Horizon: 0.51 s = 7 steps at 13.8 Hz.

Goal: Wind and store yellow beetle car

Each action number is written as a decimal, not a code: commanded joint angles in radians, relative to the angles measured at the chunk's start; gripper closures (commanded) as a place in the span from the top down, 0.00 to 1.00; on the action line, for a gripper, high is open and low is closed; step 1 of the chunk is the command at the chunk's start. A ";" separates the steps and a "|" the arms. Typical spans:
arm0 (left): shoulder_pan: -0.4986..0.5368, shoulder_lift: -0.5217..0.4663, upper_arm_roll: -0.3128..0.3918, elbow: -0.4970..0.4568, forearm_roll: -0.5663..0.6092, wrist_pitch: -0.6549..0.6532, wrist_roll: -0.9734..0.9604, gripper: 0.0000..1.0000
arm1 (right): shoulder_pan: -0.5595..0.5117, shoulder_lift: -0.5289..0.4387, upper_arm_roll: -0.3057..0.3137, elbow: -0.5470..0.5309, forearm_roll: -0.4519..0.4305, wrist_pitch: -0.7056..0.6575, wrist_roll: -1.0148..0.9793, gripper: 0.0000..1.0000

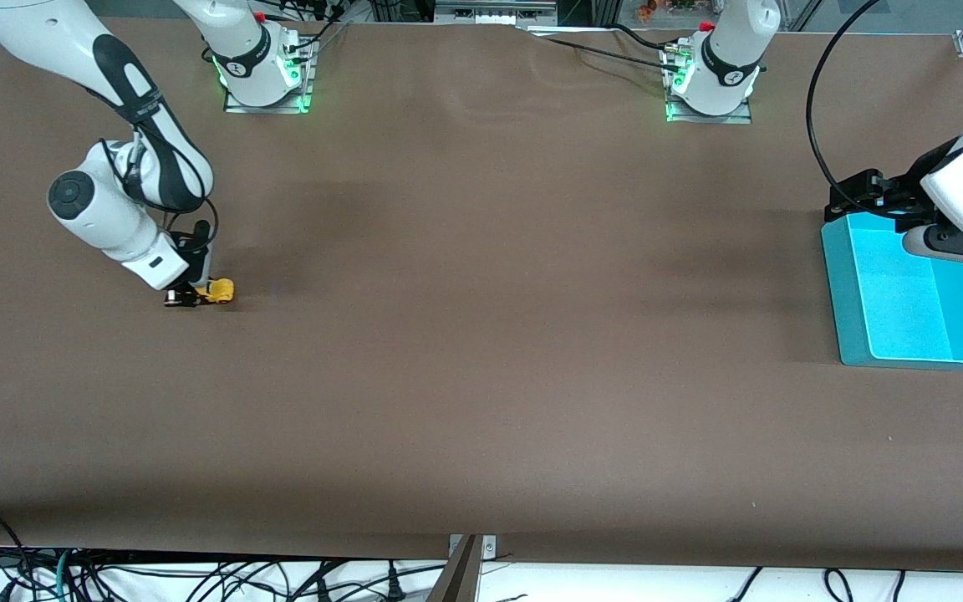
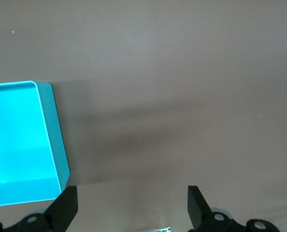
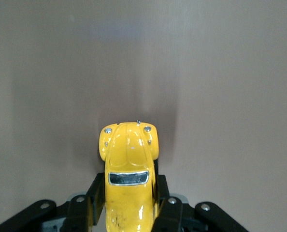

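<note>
1. Front view. Brown table (image 1: 481,351). The right arm, from its base at 11 o'clock in the frame, reaches down to the tabletop at about 9 o'clock. Right gripper (image 1: 195,294) sits low at the table surface, fingers closed on the yellow beetle car (image 1: 219,290). The car's yellow body pokes out of the gripper on the side toward the left arm's end of the table. Car at or just above the surface; cannot tell which.

2. Front view, continued. Turquoise tray (image 1: 852,301) lies at about 3 o'clock, at the left arm's end of the table, well apart from the car. Left gripper (image 1: 874,192) hangs over the tray's corner farthest from the front camera; that arm waits. Dark cables (image 1: 155,577) run along the frame's 6 to 7 o'clock edge, below the table.

3. Left wrist view. Left gripper (image 2: 132,205) has its two dark fingers (image 2: 66,205) spread wide apart, with only bare table between them. One corner of the tray (image 2: 54,130) shows at 8 to 9 o'clock, its bright inside floor bare. A soft shadow crosses the table at centre.

4. Right wrist view. The car (image 3: 128,179) fills 6 o'clock, nose pointing to 12 o'clock, dark window visible on its top. Right gripper (image 3: 130,208) clamps the car's flanks: one black finger (image 3: 96,203) presses each side.
</note>
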 commanded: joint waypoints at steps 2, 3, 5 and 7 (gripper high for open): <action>-0.007 0.007 0.000 0.013 0.017 -0.014 0.096 1.00 | -0.063 0.098 -0.059 -0.013 -0.003 0.021 -0.094 0.00; -0.007 0.007 0.000 0.013 0.017 -0.014 0.116 1.00 | -0.079 0.101 -0.060 -0.013 -0.003 0.021 -0.094 0.00; -0.006 0.007 0.002 0.010 0.017 -0.014 0.145 1.00 | -0.082 0.103 -0.063 -0.013 -0.002 0.021 -0.094 0.00; -0.009 0.007 0.002 0.008 0.019 -0.014 0.214 1.00 | -0.082 0.103 -0.062 -0.012 0.000 0.021 -0.089 0.04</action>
